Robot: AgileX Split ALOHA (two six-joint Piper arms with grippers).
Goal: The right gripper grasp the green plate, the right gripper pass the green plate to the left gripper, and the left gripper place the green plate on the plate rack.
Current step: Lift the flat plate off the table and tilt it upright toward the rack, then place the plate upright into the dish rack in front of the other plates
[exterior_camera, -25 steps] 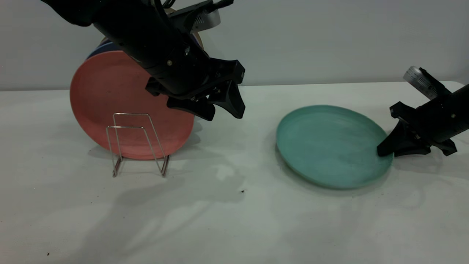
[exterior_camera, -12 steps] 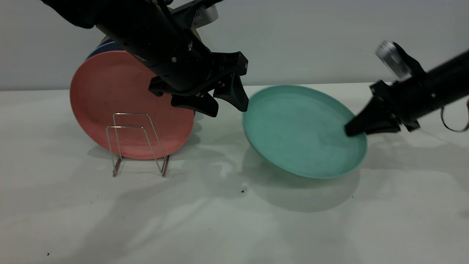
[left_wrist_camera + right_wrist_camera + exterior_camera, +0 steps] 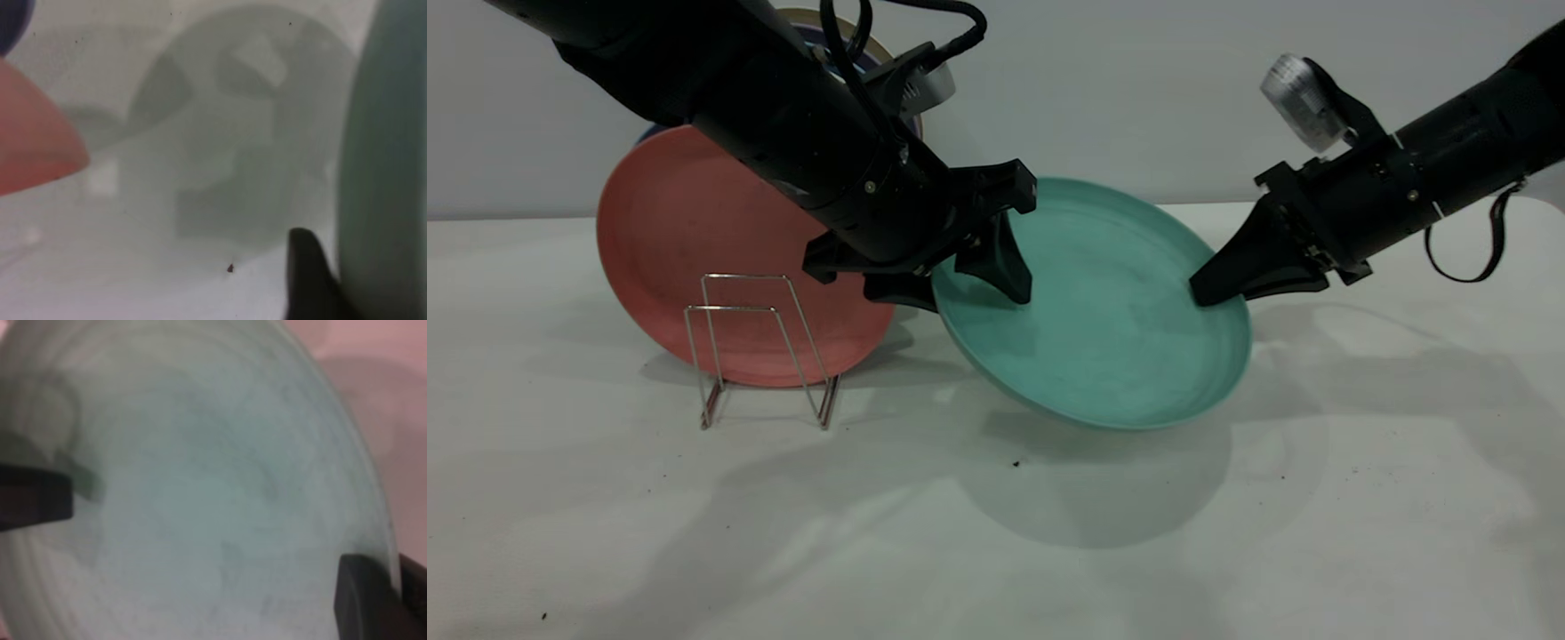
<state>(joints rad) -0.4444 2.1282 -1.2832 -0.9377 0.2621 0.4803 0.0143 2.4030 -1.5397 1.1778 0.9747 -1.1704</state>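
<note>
Left arm reaches in from upper left, angled down toward centre. Left gripper (image 3: 969, 289) well above table, fingers apart, one finger (image 3: 1000, 267) over near face of held plate, other below rim (contact not confirmed). Right arm enters from upper right, sloping down and inward. Right gripper (image 3: 1214, 286) clamped on plate's opposite rim, holding it tilted.

**Counting what's out**

Two black arms, each ending in one hand: the left hand (image 3: 969, 289) and the right hand (image 3: 1218, 289). One green plate (image 3: 1103, 329), one salmon-pink plate (image 3: 685, 231) with more plates behind it, blue and cream, one wire plate rack (image 3: 760, 347), one table (image 3: 996, 533).
</note>
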